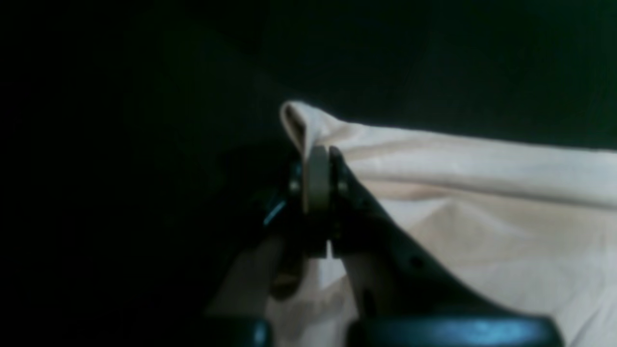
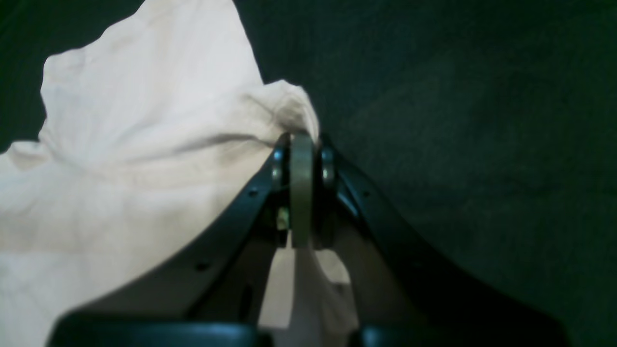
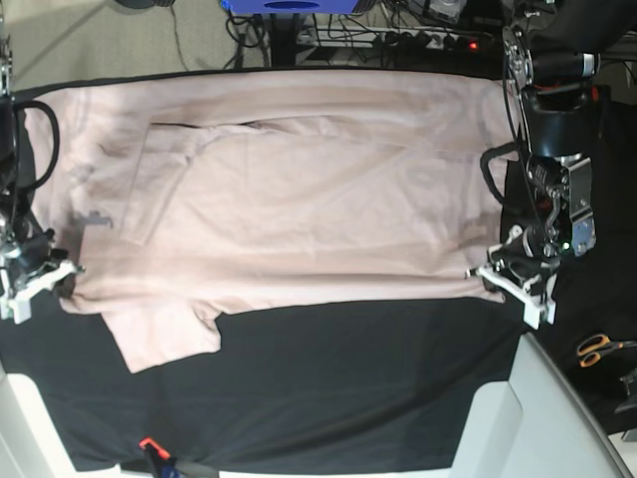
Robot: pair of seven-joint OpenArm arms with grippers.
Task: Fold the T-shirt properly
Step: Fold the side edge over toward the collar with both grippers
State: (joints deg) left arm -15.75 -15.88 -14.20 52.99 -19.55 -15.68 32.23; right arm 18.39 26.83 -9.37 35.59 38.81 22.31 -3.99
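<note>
The pale pink T-shirt [image 3: 299, 199] lies spread flat across the black tablecloth [image 3: 338, 388], its length running left to right in the base view. One short sleeve [image 3: 164, 334] sticks out toward the near edge at the left. My left gripper [image 3: 483, 271] at the right end is shut on a pinched corner of the T-shirt [image 1: 434, 164], the fold standing up between the tips of the left gripper [image 1: 318, 152]. My right gripper [image 3: 68, 277] at the left end is shut on a bunched edge of the T-shirt [image 2: 144, 120], cloth peaking at the tips of the right gripper [image 2: 302, 140].
Orange-handled scissors [image 3: 597, 347] lie off the table at the right. A white surface [image 3: 542, 418] borders the near right corner. Cables and a blue object [image 3: 289, 5] sit beyond the far edge. A small red item [image 3: 149, 444] lies at the near edge.
</note>
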